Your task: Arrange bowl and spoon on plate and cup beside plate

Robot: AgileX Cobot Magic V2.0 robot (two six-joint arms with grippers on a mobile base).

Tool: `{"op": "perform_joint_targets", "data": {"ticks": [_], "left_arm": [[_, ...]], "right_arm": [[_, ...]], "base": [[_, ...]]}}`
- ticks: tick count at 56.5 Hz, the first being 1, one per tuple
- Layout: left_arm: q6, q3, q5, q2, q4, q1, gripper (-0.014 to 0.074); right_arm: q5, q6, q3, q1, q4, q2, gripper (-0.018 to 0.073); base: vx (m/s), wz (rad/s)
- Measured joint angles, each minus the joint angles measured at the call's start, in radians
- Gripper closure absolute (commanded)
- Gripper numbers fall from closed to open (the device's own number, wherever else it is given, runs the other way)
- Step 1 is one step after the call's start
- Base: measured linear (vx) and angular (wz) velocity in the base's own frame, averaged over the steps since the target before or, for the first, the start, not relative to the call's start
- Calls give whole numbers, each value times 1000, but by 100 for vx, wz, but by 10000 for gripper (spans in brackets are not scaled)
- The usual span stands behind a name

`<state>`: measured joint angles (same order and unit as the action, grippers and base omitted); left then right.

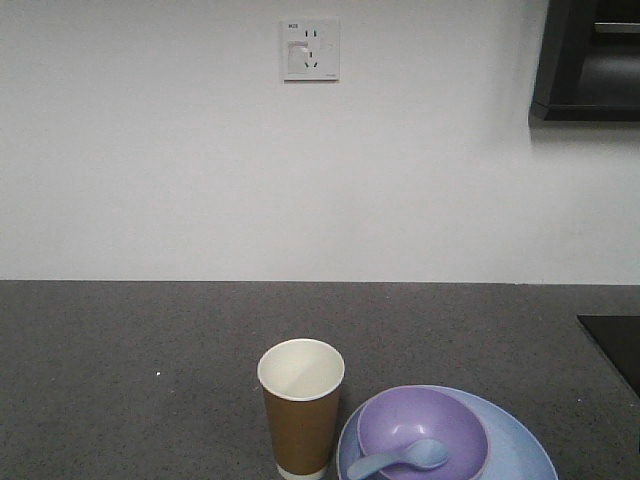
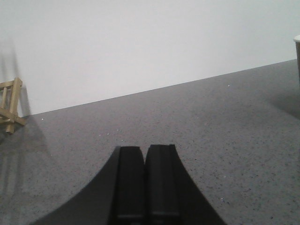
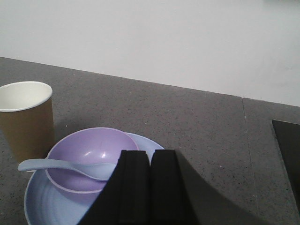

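Observation:
The purple bowl (image 1: 423, 432) (image 3: 89, 157) sits on the pale blue plate (image 1: 515, 445) (image 3: 47, 206) near the front of the counter. The pale blue spoon (image 1: 400, 459) (image 3: 56, 166) lies in the bowl, scoop inside, handle over the left rim. The brown paper cup (image 1: 300, 405) (image 3: 26, 119) stands upright just left of the plate; its edge (image 2: 297, 51) shows at the right of the left wrist view. My right gripper (image 3: 150, 157) is shut and empty, held up high, back in front of the plate. My left gripper (image 2: 144, 152) is shut and empty over bare counter, left of the cup.
A dark grey speckled countertop (image 1: 150, 350) runs back to a white wall with a socket (image 1: 310, 50). A black panel (image 1: 615, 345) (image 3: 288, 159) lies at the right. A wooden rack (image 2: 9, 105) stands at the far left by the wall. A dark cabinet (image 1: 590, 60) hangs top right.

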<state>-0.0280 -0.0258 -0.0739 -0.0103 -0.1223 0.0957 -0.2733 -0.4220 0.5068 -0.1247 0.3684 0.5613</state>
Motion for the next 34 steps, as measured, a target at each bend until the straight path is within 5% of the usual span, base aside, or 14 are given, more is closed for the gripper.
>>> {"op": "perform_joint_targets", "data": {"ticks": [24,34], "left_arm": [[1,0,0,0,0,0,600],[1,0,0,0,0,0,600]], "right_arm": [[2,2,-6,0,-16,0,565],[51,117,-125,0,-119,-44,565]], "base": [[0,0],[0,0]]}}
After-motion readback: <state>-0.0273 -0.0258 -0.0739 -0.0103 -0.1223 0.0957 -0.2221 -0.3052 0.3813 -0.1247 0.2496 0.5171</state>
